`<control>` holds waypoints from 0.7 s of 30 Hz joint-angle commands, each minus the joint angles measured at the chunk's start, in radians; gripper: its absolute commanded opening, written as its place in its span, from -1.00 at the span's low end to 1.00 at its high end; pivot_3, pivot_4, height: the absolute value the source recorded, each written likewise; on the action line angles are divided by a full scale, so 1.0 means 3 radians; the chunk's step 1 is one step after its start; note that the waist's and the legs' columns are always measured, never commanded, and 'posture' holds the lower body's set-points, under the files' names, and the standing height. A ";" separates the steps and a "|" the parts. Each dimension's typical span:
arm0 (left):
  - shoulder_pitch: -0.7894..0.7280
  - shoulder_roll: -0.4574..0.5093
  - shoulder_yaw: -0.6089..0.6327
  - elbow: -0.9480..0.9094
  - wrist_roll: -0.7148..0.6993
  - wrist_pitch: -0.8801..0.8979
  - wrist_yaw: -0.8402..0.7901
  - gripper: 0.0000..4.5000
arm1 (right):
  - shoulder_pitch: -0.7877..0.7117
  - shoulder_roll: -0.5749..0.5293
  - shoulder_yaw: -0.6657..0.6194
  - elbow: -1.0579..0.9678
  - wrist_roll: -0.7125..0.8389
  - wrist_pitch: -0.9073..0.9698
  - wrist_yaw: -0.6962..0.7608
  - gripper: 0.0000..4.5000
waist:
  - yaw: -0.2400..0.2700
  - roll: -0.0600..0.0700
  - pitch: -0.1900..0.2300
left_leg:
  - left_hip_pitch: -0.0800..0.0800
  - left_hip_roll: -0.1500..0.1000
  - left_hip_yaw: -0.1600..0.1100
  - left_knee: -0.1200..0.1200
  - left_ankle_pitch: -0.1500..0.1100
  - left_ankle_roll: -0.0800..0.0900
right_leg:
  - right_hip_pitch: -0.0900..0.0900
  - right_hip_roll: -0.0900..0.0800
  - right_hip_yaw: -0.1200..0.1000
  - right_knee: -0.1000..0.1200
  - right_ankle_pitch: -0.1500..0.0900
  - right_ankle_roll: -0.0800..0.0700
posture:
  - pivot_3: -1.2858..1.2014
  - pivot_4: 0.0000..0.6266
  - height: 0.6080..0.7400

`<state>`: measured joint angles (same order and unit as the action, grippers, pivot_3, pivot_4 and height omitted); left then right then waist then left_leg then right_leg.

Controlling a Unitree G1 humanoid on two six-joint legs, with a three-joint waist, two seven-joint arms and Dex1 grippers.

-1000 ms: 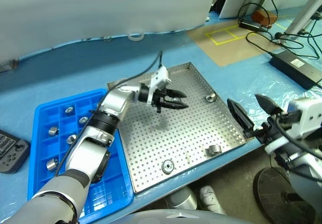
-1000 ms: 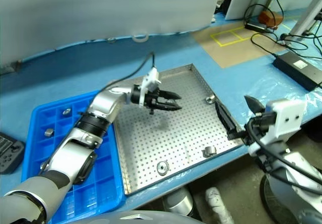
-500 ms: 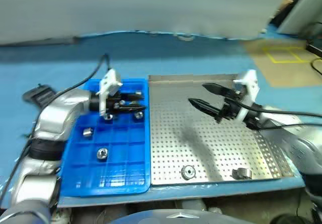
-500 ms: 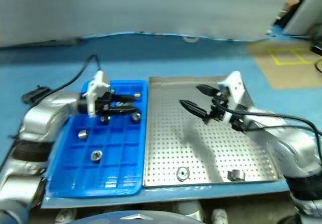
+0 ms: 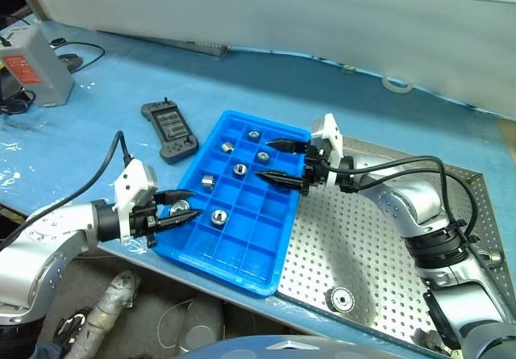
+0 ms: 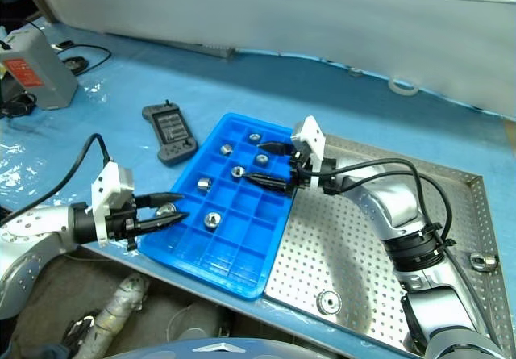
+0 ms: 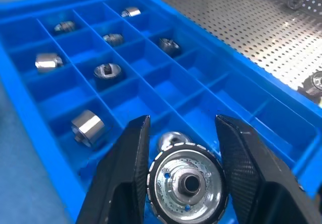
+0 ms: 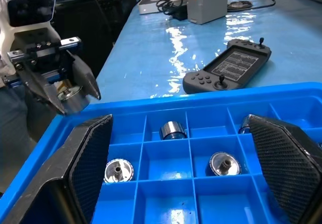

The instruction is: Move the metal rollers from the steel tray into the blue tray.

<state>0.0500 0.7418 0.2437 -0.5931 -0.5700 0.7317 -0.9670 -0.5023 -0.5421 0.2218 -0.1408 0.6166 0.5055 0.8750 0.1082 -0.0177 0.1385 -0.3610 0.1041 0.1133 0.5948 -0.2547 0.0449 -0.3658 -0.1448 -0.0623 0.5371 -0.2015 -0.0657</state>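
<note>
- a second ago the left claw [image 5: 176, 210] hung over the large square perforated steel tray [image 5: 387, 250]; it has since come across to the near left corner of the bright blue plastic compartment tray [image 5: 242, 250], so the carry is nearly over and a release into a cell is probably the next step.
- the right claw [image 5: 278, 161], then out past the steel tray's right rim, has swung left and now reaches over the blue tray's far end.
- the head camera has also turned left, so much of the apparent shift of the trays is its own.
- left claw: nearly closed, its two black fingers [image 7: 126, 176] pinching a shiny ring-like metal roller with a dark centre hole [image 7: 185, 182] between them, just above the corner cells.
- right claw: spread wide and holding nothing, its fingers [image 8: 90, 156] level above the blue compartments and touching no roller.
- several rollers [image 5: 218, 216] already lie singly in blue cells; one more [image 5: 343, 299] rests near the front rim of the steel tray and another [image 6: 480, 261] by its right rim, so the job is judged well along but unfinished.
- a black handheld controller [image 5: 169, 130] and a grey box [image 5: 36, 70] lie on the blue-covered desk [image 5: 121, 93], apart from both trays.
</note>
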 commanded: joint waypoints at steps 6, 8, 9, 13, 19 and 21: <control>0.0304 -0.0028 0.0013 0.0080 0.0036 -0.0056 0.0304 -0.23 | 0.0097 0.0061 -0.0112 -0.0107 -0.0168 -0.0066 0.0093 1.00 | -0.0029 -0.0016 -0.0004 | 0.0041 0.0019 -0.0001 -0.0069 0.0032 -0.0050 | 0.0002 0.0017 0.0005 -0.0003 -0.0009 0.0020 | 0.18 -0.52 1.00; 0.0416 -0.0011 0.0095 0.0112 0.0029 -0.0073 0.0312 -0.23 | 0.0129 0.0073 -0.0123 -0.0130 -0.0202 -0.0063 0.0082 1.00 | -0.0034 -0.0019 -0.0005 | 0.0040 0.0037 -0.0001 -0.0081 0.0048 -0.0055 | -0.0006 0.0035 0.0003 -0.0003 -0.0010 0.0023 | 0.18 -0.52 1.00; 0.0487 0.0016 0.0111 0.0102 0.0033 -0.0086 0.0293 -0.23 | 0.0151 0.0078 -0.0131 -0.0144 -0.0210 -0.0058 0.0078 1.00 | -0.0036 -0.0019 -0.0006 | 0.0038 0.0051 0.0000 -0.0083 0.0051 -0.0061 | -0.0010 0.0049 0.0003 -0.0005 -0.0010 0.0023 | 0.18 -0.52 1.00; 0.0539 0.0018 0.0112 0.0150 0.0080 -0.0154 0.0356 -0.23 | 0.0203 0.0103 -0.0153 -0.0178 -0.0251 -0.0050 0.0057 1.00 | -0.0036 -0.0016 0.0000 | 0.0044 0.0061 0.0002 -0.0095 0.0058 -0.0073 | -0.0011 0.0062 0.0008 -0.0007 -0.0009 0.0024 | 0.17 -0.52 1.00; 0.0434 -0.0054 0.0002 0.0178 0.0146 -0.0134 0.0592 -0.23 | 0.0160 0.0149 -0.0154 -0.0176 -0.0303 -0.0042 0.0050 1.00 | -0.0030 -0.0022 0.0001 | 0.0067 0.0065 0.0002 -0.0107 0.0050 -0.0082 | 0.0004 0.0070 0.0022 -0.0006 -0.0010 0.0025 | 0.17 -0.52 1.00; 0.0406 -0.0076 -0.0015 0.0196 0.0175 -0.0092 0.0695 -0.23 | 0.0133 0.0162 -0.0162 -0.0140 -0.0327 -0.0050 0.0046 1.00 | -0.0033 -0.0022 0.0001 | 0.0066 0.0065 0.0002 -0.0108 0.0053 -0.0088 | 0.0001 0.0070 0.0023 -0.0005 -0.0010 0.0024 | 0.17 -0.52 1.00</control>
<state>0.1825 0.7225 0.2358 -0.5240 -0.5246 0.7075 -0.7825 -0.4411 -0.4973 0.2047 -0.1661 0.5249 0.5036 0.8900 0.0982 -0.0243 0.1388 -0.3420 0.1235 0.1141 0.5625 -0.2378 0.0169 -0.3667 -0.1237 -0.0555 0.5358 -0.2042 -0.0585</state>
